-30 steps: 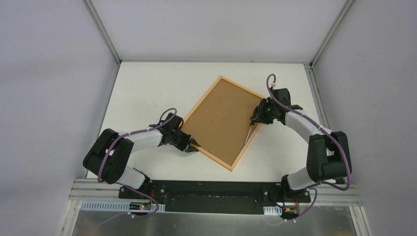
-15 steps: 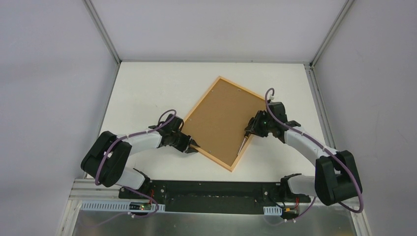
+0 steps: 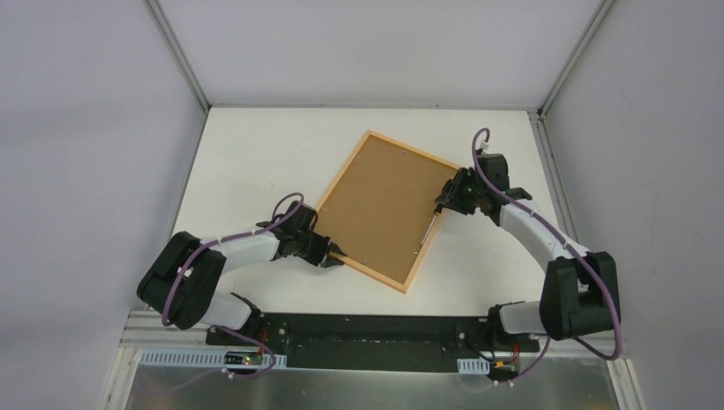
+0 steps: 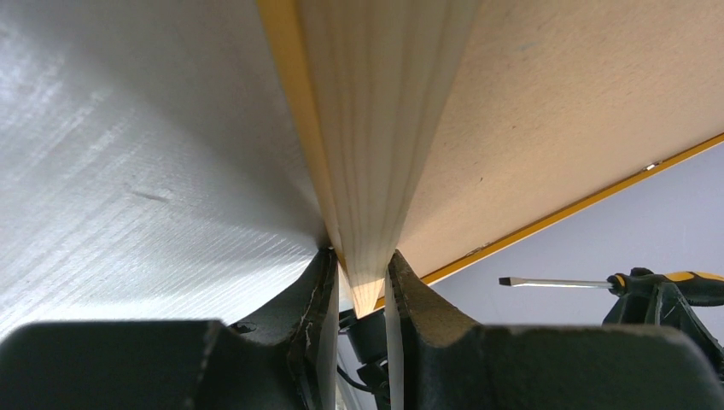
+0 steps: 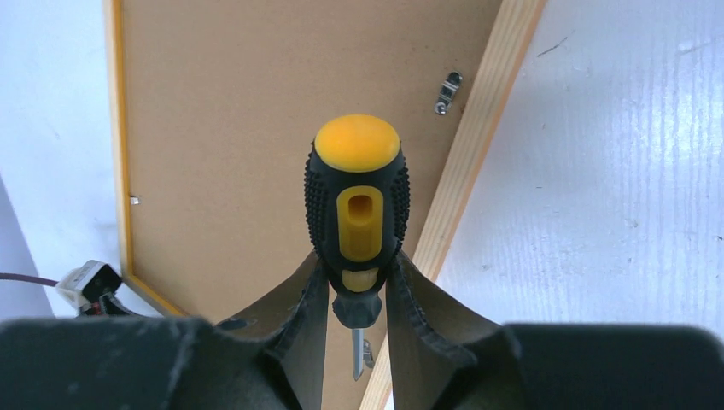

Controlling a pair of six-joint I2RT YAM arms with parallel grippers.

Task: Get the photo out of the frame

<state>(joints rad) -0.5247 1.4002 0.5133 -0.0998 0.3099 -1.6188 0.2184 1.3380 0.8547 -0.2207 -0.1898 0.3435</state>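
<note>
Frame [image 3: 411, 149] face-down, backing board [image 3: 380, 209] seated, photo hidden. Left gripper [image 4: 359, 273] pinches frame edge; right gripper [image 5: 357, 295] clamps screwdriver [image 5: 357, 196]. Some clips already released.

No writing, label, brand mark, number or sign can be read in any view. The pale wood back of the frame [image 5: 465, 162], the brown backing board [image 5: 230, 128] and the yellow-and-black screwdriver [image 5: 357, 196] are all plain.

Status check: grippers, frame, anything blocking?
Left gripper clamped on orange-edged wooden picture frame. Right gripper holding black-and-yellow screwdriver. Frame face down, brown backing board in place, photo hidden.
</note>
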